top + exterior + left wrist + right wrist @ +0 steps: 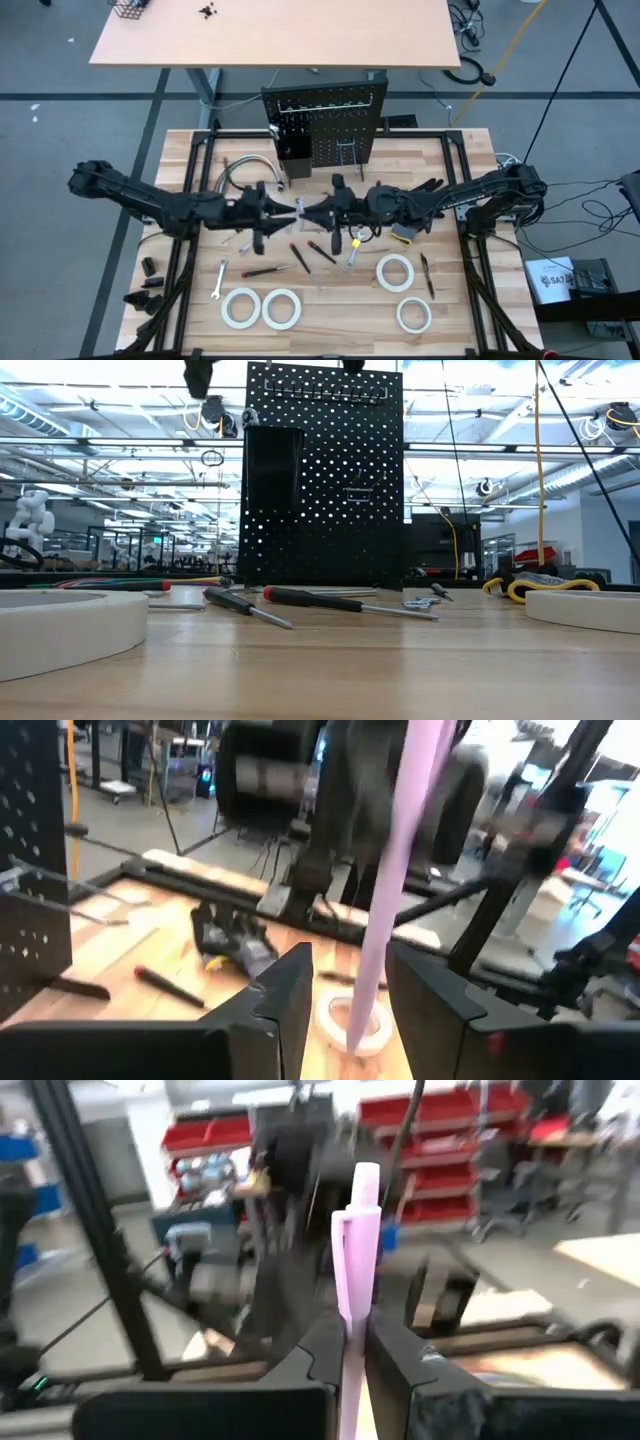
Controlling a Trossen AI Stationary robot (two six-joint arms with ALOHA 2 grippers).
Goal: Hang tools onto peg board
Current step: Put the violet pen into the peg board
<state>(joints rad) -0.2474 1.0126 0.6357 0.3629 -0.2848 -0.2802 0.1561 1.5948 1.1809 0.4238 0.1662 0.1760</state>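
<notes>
The two arms meet above the middle of the worktop (pixel 200 150), just in front of the peg board (pixel 325 120), passing a slim pink pen between them. The right tool (pixel 357 1342) is closed on the pen (pixel 357 1250), its fingers pinching the lower part of the shaft so the rest stands free ahead of it. The left tool (pixel 350 982) has its fingers standing apart on either side of the same pen, which shows in the left wrist view as a pale pink bar running up between them without clear contact. From the frames this reads as a handover, judged to be at the point where the left tool lets go and the right tool takes the load.

In the high view the left tool (pixel 285 208) and right tool (pixel 315 212) nearly touch tip to tip, with the board beyond them. That spot likely suits the right arm, which sits nearer the board's free hooks (pixel 347 148).

Below and behind the tools, the other things lie on the worktop: screwdrivers (pixel 300 256), wrenches and four tape rolls (pixel 395 271), none hung yet. Next, the left tool must close on the pen and the right tool let go; a loose pinch could let it swing.
</notes>
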